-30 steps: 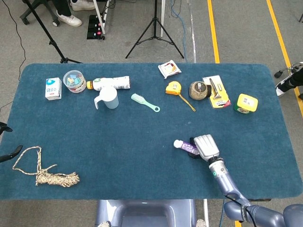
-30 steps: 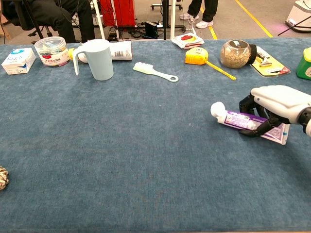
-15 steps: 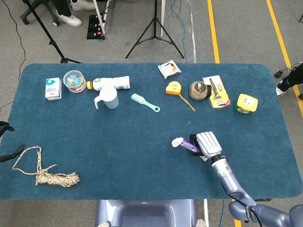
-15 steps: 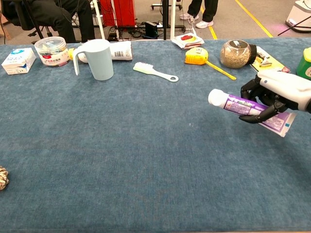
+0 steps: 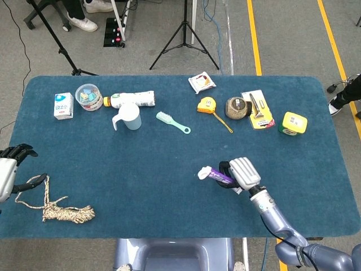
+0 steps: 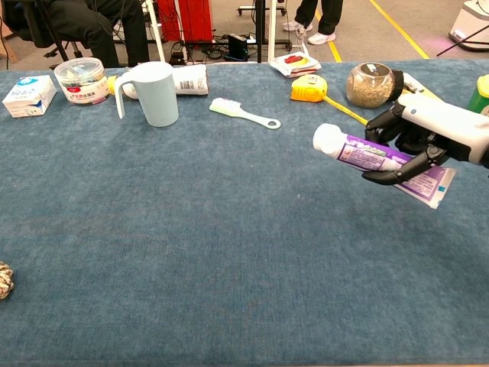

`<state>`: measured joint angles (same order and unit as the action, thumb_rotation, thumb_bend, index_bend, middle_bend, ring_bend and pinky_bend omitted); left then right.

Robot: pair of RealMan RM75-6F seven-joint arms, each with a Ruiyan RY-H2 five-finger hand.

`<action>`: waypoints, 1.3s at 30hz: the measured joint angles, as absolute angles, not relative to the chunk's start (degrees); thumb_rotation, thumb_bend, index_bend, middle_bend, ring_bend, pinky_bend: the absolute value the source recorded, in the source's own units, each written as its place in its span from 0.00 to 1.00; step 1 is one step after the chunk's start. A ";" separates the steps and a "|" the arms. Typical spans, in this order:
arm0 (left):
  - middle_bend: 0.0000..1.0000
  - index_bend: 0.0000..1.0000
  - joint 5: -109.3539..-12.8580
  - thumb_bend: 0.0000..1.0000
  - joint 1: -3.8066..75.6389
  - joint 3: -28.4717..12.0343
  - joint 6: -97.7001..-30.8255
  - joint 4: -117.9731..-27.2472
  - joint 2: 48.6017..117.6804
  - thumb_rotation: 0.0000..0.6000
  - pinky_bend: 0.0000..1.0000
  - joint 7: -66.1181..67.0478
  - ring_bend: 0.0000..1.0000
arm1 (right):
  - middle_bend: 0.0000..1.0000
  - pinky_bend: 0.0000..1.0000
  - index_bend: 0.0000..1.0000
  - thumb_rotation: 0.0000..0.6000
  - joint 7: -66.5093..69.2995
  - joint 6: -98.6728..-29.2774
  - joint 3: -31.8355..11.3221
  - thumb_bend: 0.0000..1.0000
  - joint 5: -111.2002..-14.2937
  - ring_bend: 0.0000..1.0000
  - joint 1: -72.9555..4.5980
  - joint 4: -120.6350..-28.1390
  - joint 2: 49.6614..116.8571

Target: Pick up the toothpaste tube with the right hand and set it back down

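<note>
the right robot hand [image 6: 428, 138] sits at the right edge of the chest view, its dark fingers [image 6: 391, 177] wrapped around the toothpaste tube [image 6: 367, 157] from above and below, so it grips the tube with the body of the tube passing through its grasp. the tube is off the blue desk [image 6: 229, 252], tilted slightly, its white cap pointing toward the left of the frame and its flat crimped end sticking out low to the right of the fingers. in the head view the same right robot hand [image 5: 240, 172] shows in the lower middle-right, the toothpaste tube [image 5: 213, 174] jutting out to its left with the cap furthest from the wrist. the left robot hand [image 5: 10, 169] appears at the far left edge of the head view, fingers apart and holding nothing, just beside the coiled rope [image 5: 53, 206]. along the top of the chest view lie a pale blue cup [image 6: 153, 93], a mint brush [image 6: 243, 113] and a yellow tape measure [image 6: 309, 88], all well apart from the tube.
</note>
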<state>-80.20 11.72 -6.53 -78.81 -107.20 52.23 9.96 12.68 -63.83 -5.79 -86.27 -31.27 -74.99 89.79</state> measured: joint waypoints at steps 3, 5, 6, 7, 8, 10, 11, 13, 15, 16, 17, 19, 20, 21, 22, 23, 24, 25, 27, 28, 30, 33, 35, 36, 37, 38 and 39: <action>0.30 0.36 -80.84 0.20 12.67 -6.41 -77.36 -107.81 52.30 0.70 0.35 9.87 0.31 | 0.90 1.00 0.78 0.98 12.48 -63.89 -5.69 0.42 -86.54 1.00 -31.43 -75.99 89.47; 0.30 0.36 -81.28 0.20 13.49 -6.38 -76.23 -108.37 52.33 0.70 0.35 9.87 0.31 | 0.90 1.00 0.78 0.99 11.82 -63.92 -5.75 0.42 -86.51 1.00 -31.54 -76.77 89.35; 0.30 0.36 -81.37 0.20 13.85 -6.39 -75.71 -108.71 52.36 0.69 0.35 9.84 0.31 | 0.90 1.00 0.78 1.00 11.59 -63.90 -5.79 0.42 -86.44 1.00 -31.57 -76.97 89.33; 0.30 0.36 -81.41 0.20 14.32 -6.42 -74.99 -109.19 52.41 0.69 0.35 9.80 0.31 | 0.91 1.00 0.78 1.00 11.07 -63.83 -5.90 0.43 -86.23 1.00 -31.64 -77.37 89.32; 0.30 0.36 -81.39 0.20 14.70 -6.45 -74.38 -109.56 52.43 0.68 0.35 9.78 0.31 | 0.91 1.00 0.78 1.00 10.63 -63.73 -6.00 0.43 -86.00 1.00 -31.69 -77.63 89.32; 0.30 0.35 -81.22 0.20 15.77 -6.58 -72.67 -110.59 52.47 0.64 0.35 9.79 0.31 | 0.91 1.00 0.78 1.00 9.43 -63.52 -6.26 0.43 -85.43 1.00 -31.80 -78.28 89.33; 0.30 0.35 -81.08 0.20 16.33 -6.67 -71.80 -111.07 52.48 0.62 0.35 9.85 0.31 | 0.91 1.00 0.78 1.00 8.82 -63.44 -6.39 0.43 -85.16 1.00 -31.84 -78.63 89.32; 0.30 0.34 -80.56 0.20 17.93 -7.00 -69.44 -112.27 52.53 0.51 0.35 10.19 0.30 | 0.91 1.00 0.78 1.00 7.19 -63.32 -6.72 0.43 -84.46 1.00 -31.90 -79.64 89.27; 0.29 0.33 -79.85 0.20 19.59 -7.41 -67.21 -113.31 52.67 0.41 0.36 10.68 0.30 | 0.91 1.00 0.78 1.00 5.63 -63.26 -7.01 0.43 -83.84 1.00 -31.94 -80.70 89.19; 0.29 0.33 -79.26 0.20 20.81 -7.74 -65.67 -113.94 52.84 0.36 0.36 11.12 0.29 | 0.91 1.00 0.78 1.00 4.60 -63.22 -7.21 0.43 -83.38 1.00 -31.96 -81.47 89.13; 0.28 0.33 -78.72 0.20 21.75 -8.01 -64.51 -114.37 53.01 0.33 0.36 11.47 0.29 | 0.91 1.00 0.78 1.00 3.82 -63.17 -7.36 0.43 -82.99 1.00 -31.98 -82.06 89.07; 0.27 0.31 -77.11 0.20 23.95 -8.66 -61.77 -115.24 53.54 0.25 0.36 12.29 0.29 | 0.91 1.00 0.78 1.00 2.02 -63.02 -7.68 0.43 -82.05 1.00 -32.01 -83.38 88.94; 0.27 0.31 -76.39 0.20 24.90 -8.93 -60.61 -115.53 53.81 0.22 0.36 12.69 0.29 | 0.91 1.00 0.78 1.00 1.28 -62.96 -7.82 0.43 -81.62 1.00 -32.02 -83.97 88.88; 0.26 0.29 -75.58 0.20 25.86 -9.20 -59.49 -115.78 54.11 0.19 0.36 13.13 0.28 | 0.91 1.00 0.78 1.00 0.57 -62.90 -7.98 0.43 -81.15 1.00 -32.02 -84.60 88.82; 0.26 0.28 -74.34 0.20 27.13 -9.56 -58.14 -116.07 54.55 0.17 0.36 13.82 0.28 | 0.91 1.00 0.78 1.00 -0.36 -62.84 -8.19 0.43 -80.50 1.00 -32.03 -85.41 88.73; 0.26 0.27 -73.39 0.20 28.15 -9.84 -57.18 -116.26 54.93 0.16 0.36 14.48 0.27 | 0.91 1.00 0.78 1.00 -1.04 -62.80 -8.36 0.43 -80.03 1.00 -32.03 -85.97 88.66; 0.25 0.25 -72.44 0.20 29.19 -10.12 -56.27 -116.43 55.34 0.16 0.36 15.30 0.26 | 0.91 1.00 0.78 1.00 -1.67 -62.79 -8.55 0.43 -79.53 1.00 -32.03 -86.50 88.60; 0.24 0.23 -71.23 0.20 30.50 -10.47 -55.26 -116.63 55.94 0.16 0.36 16.55 0.26 | 0.91 1.00 0.78 1.00 -2.48 -62.77 -8.81 0.43 -78.84 1.00 -32.03 -87.21 88.56; 0.23 0.20 -69.46 0.20 32.37 -10.95 -54.10 -116.86 56.92 0.16 0.36 18.65 0.25 | 0.91 1.00 0.79 1.00 -3.59 -62.73 -9.20 0.43 -77.81 1.00 -32.05 -88.21 88.54; 0.23 0.18 -68.21 0.20 33.62 -11.25 -53.46 -116.98 57.64 0.18 0.36 20.08 0.24 | 0.91 1.00 0.79 1.00 -4.14 -62.68 -9.44 0.43 -77.17 1.00 -32.07 -88.72 88.58; 0.21 0.15 -66.32 0.20 35.42 -11.65 -52.64 -117.14 58.73 0.27 0.36 22.15 0.23 | 0.91 1.00 0.79 1.00 -4.72 -62.56 -9.76 0.43 -76.31 1.00 -32.14 -89.20 88.74; 0.18 0.10 -63.03 0.20 38.25 -12.20 -51.70 -117.31 60.46 0.52 0.36 25.41 0.21 | 0.91 1.00 0.79 1.00 -5.60 -62.45 -10.32 0.43 -74.95 1.00 -32.27 -89.73 89.15; 0.16 0.07 -60.80 0.20 40.06 -12.47 -51.34 -117.40 61.48 0.63 0.36 27.68 0.19 | 0.91 1.00 0.79 1.00 -6.20 -62.50 -10.75 0.43 -74.29 1.00 -32.39 -90.16 89.44; 0.15 0.06 -59.83 0.20 40.82 -12.58 -51.26 -117.41 61.94 0.66 0.36 28.63 0.18 | 0.91 1.00 0.79 1.00 -6.41 -62.55 -10.87 0.43 -74.12 1.00 -32.43 -90.29 89.50; 0.14 0.05 -58.51 0.20 41.81 -12.70 -51.20 -117.40 62.56 0.68 0.36 29.85 0.17 | 0.91 1.00 0.79 1.00 -6.69 -62.64 -10.99 0.43 -73.91 1.00 -32.46 -90.47 89.54; 0.13 0.04 -57.50 0.20 42.55 -12.78 -51.18 -117.37 63.04 0.69 0.36 30.69 0.16 | 0.91 1.00 0.79 1.00 -6.91 -62.73 -11.11 0.43 -73.69 1.00 -32.48 -90.65 89.56; 0.12 0.03 -56.48 0.20 43.26 -12.85 -51.20 -117.33 63.53 0.70 0.36 31.45 0.15 | 0.91 1.00 0.79 1.00 -7.11 -62.81 -11.22 0.43 -73.48 1.00 -32.49 -90.84 89.56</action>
<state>-56.48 43.26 -12.85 -51.20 -117.33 63.53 31.45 -7.11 -62.81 -11.22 -73.48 -32.49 -90.84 89.56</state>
